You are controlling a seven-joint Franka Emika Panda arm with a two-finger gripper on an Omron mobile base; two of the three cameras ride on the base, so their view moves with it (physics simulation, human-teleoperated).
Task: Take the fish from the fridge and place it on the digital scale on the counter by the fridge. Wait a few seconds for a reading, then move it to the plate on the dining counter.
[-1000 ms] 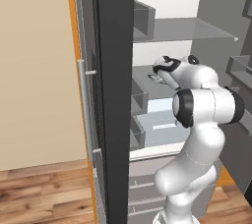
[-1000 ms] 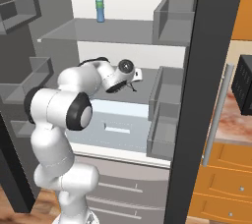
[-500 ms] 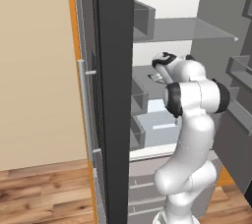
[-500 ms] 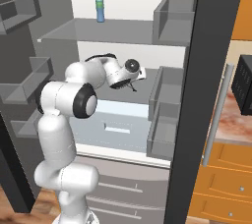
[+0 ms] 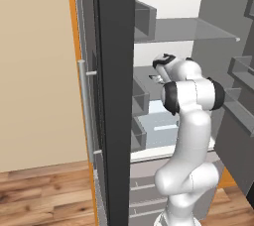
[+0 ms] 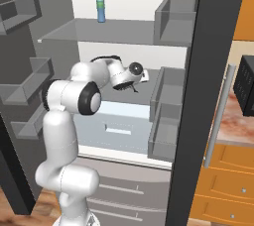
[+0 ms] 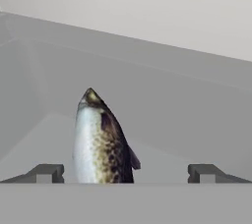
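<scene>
The fish (image 7: 101, 142) was silver with dark brown spots. The bottle (image 6: 100, 6) was blue and green.

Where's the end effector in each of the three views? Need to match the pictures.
Left base view: end effector, upper centre, inside the tall dark grey fridge.
Right base view: at centre, over the grey middle shelf.
Hand view: bottom edge, open, speckled grey fish between its tips.
Shared landmark: that shelf.
</scene>
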